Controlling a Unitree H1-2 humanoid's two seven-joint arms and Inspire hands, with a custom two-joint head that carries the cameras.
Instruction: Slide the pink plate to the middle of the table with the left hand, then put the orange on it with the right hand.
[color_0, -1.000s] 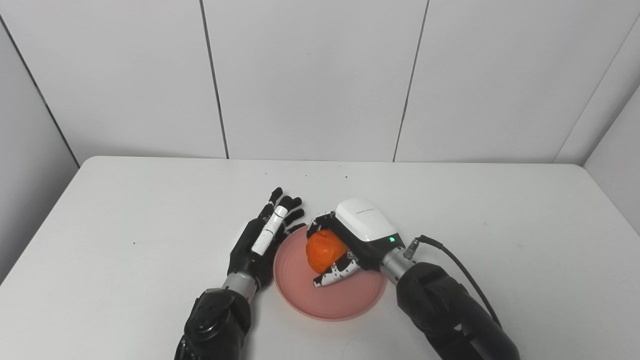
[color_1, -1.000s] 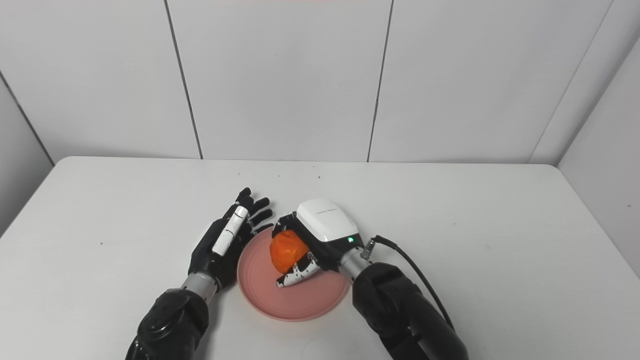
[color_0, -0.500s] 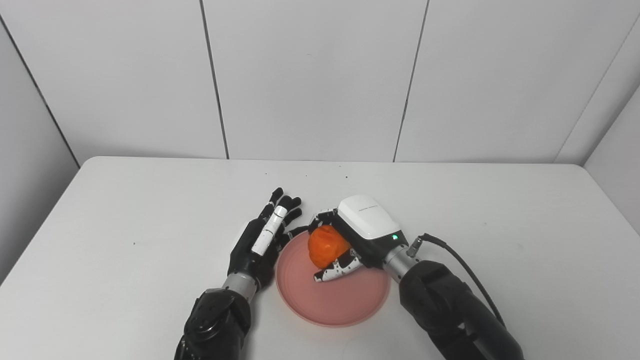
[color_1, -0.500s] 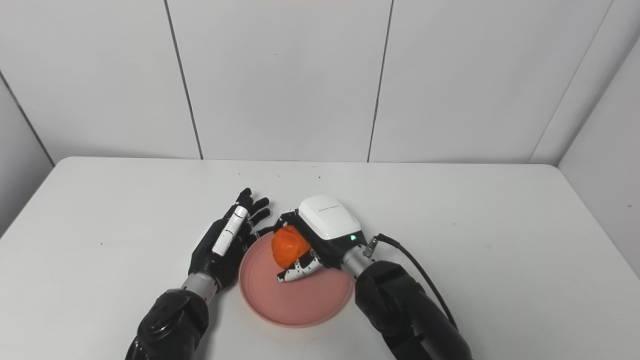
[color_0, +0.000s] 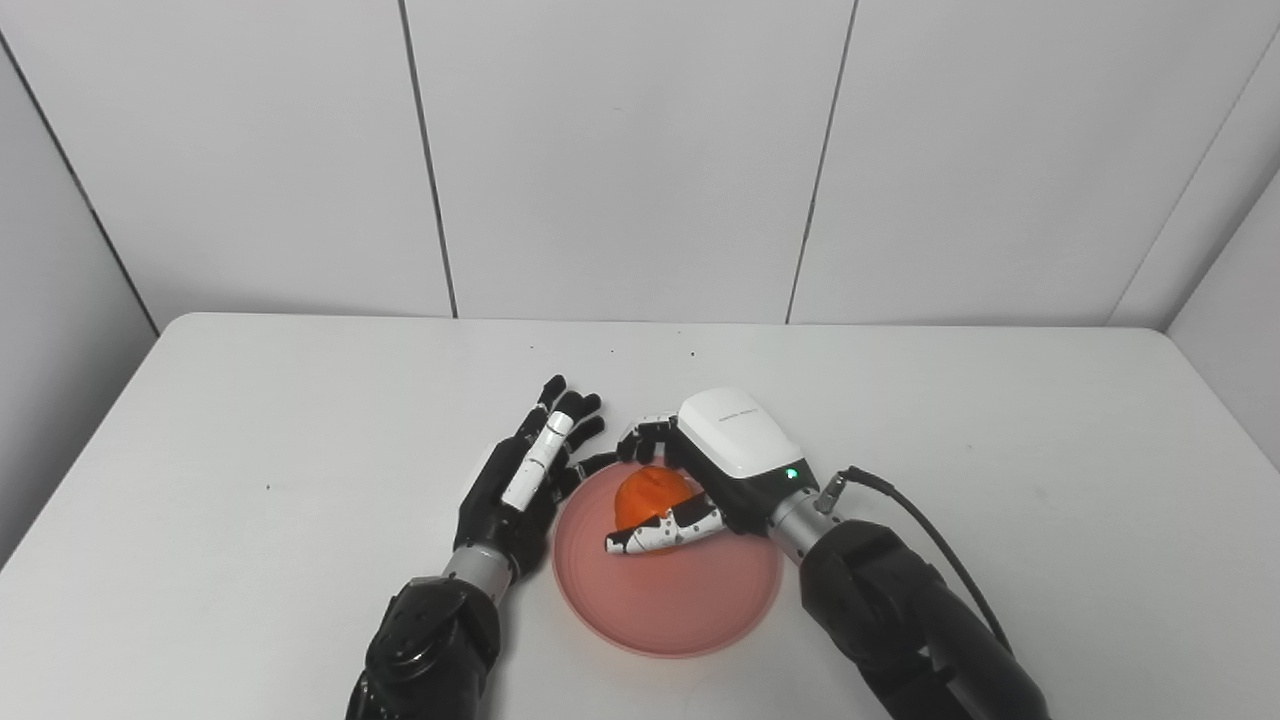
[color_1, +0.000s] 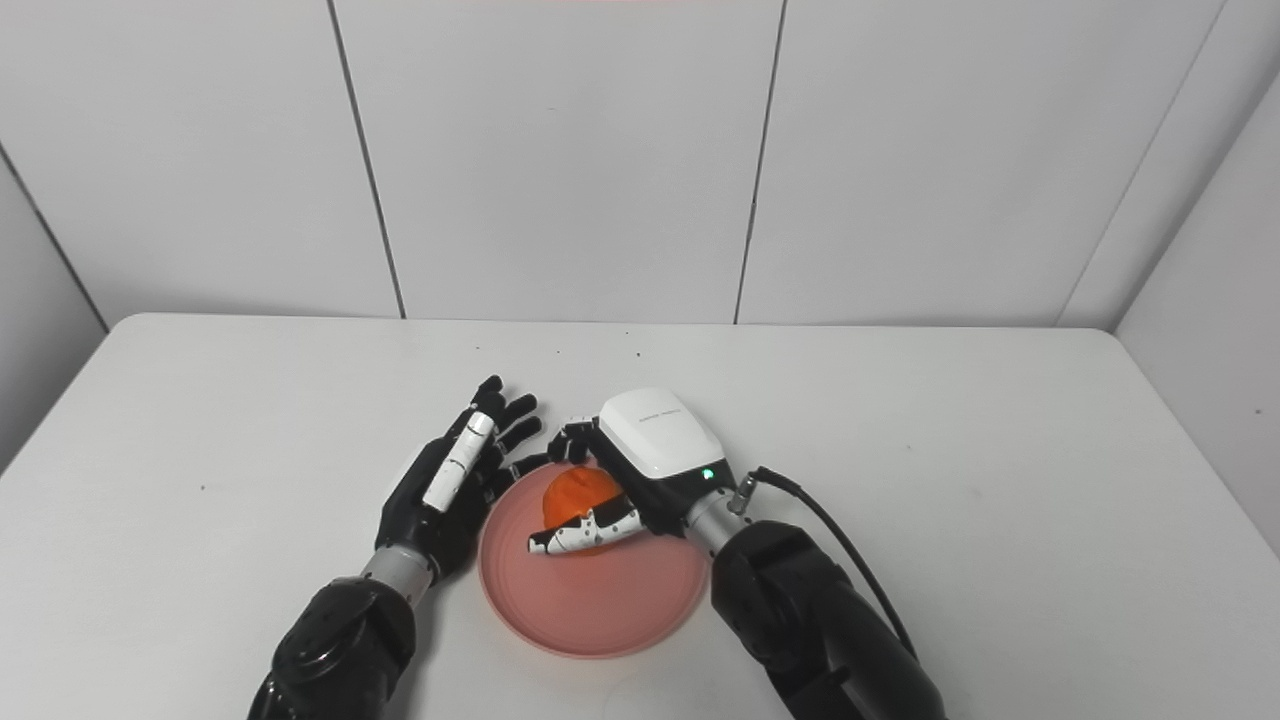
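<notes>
Sitting on the far part of the pink plate (color_0: 668, 590), the orange (color_0: 650, 497) is lying between the thumb and fingers of the right robot hand (color_0: 700, 478), which is arching over it from the right. That robot hand is spreading apart around the fruit: the black-and-white thumb (color_0: 660, 535) is stretching out low across the near side of the orange, the fingers (color_0: 645, 438) are curling over its far side, and I cannot tell whether any of them are touching it. The plate is resting flat on the white counter (color_0: 250, 450), near the middle and toward the front edge. The left robot hand (color_0: 525, 480) is lying just beside the plate's left rim, palm turned toward the plate, its fingers extending straight and slightly fanned toward the far wall, holding nothing. Both dark forearms are reaching in from the bottom edge, one on each side of the plate.
</notes>
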